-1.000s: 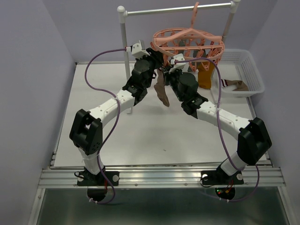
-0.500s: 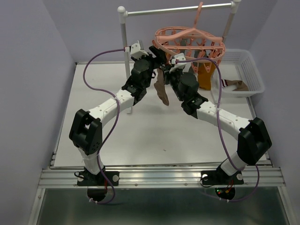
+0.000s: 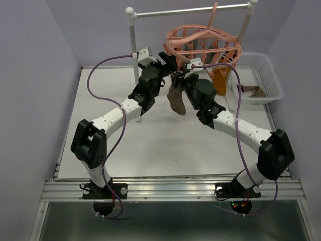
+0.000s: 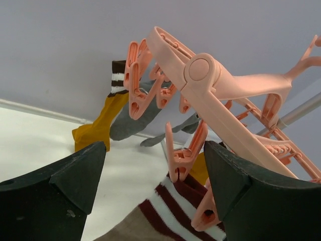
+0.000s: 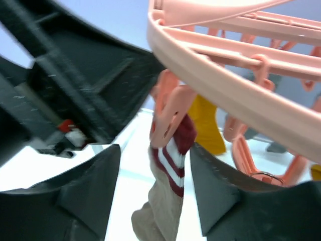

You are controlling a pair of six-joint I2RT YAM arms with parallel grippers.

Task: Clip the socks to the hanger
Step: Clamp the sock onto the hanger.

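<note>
Left gripper [image 4: 155, 146] is wide open and empty, just below the hanger [image 4: 200, 75] rim. Brown sock [image 3: 176, 102] hangs by its striped cuff from a clip [image 4: 180, 156] between both grippers. Right gripper [image 5: 155, 150] is open, jaws either side of the sock, not clamping it

A striped brown sock [image 4: 161, 213] is pinched by a clip [image 4: 181, 153] under the hanger [image 4: 220, 85], between spread jaws.

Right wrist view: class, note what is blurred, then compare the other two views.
Right wrist: the hanger rim and the left arm behind are smeared, the striped sock soft. Left wrist: clips and sock cuffs sharp. Top external: even light, only faint shadows on the table.
</note>
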